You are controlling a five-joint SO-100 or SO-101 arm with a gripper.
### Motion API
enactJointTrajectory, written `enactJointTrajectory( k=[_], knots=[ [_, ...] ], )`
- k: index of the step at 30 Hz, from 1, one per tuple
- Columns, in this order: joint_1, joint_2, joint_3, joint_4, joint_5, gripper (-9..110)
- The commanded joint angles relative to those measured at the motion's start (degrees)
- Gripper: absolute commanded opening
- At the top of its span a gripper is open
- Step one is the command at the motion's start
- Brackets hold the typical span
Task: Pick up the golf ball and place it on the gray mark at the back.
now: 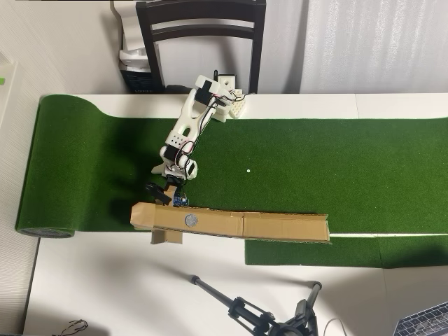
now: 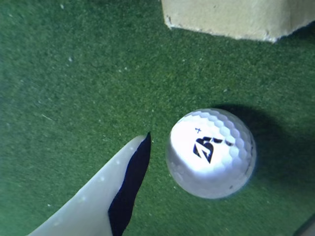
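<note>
Arm: a white arm point(image 1: 190, 126) is reaching from the far table edge toward the near side in the overhead view, its wrist hanging low over the green turf point(image 1: 315, 157).
Gripper: the gripper point(image 1: 164, 191) is sitting just far of the cardboard strip's left end; in the overhead view it is showing only as a dark cluster, too small to read.
Gripper opening: in the wrist view one pale finger point(image 2: 106, 189) with a dark inner pad is entering from the lower left; a sliver at the lower right corner may be the other finger but is cut off. The gap appears wide enough to take the ball, and nothing is being gripped.
Golf ball: the golf ball point(image 2: 210, 152) is lying on the turf just right of the visible finger, apparently apart from it, dark printed marking facing up. In the overhead view it is hidden under the wrist.
Cardboard strip: the strip point(image 1: 280, 225) is lying along the near edge of the turf; in the wrist view only its corner is showing, cut off at the top.
Gray mark: the gray mark point(image 1: 190, 220) is sitting on the strip toward its left end, near the gripper, bare.
Surroundings: a chair point(image 1: 201, 35) is standing at the far side; a tripod point(image 1: 266, 316) is partly cut off at the near edge.
</note>
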Motion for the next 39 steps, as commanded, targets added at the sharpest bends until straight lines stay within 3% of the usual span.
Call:
enactJointTrajectory(
  k=[1, 39],
  knots=[
    [-0.3, 1.4, -2.1, -0.6, 0.4, 61],
    [-1.5, -1.8, 0.4, -4.2, 0.5, 61]
  ],
)
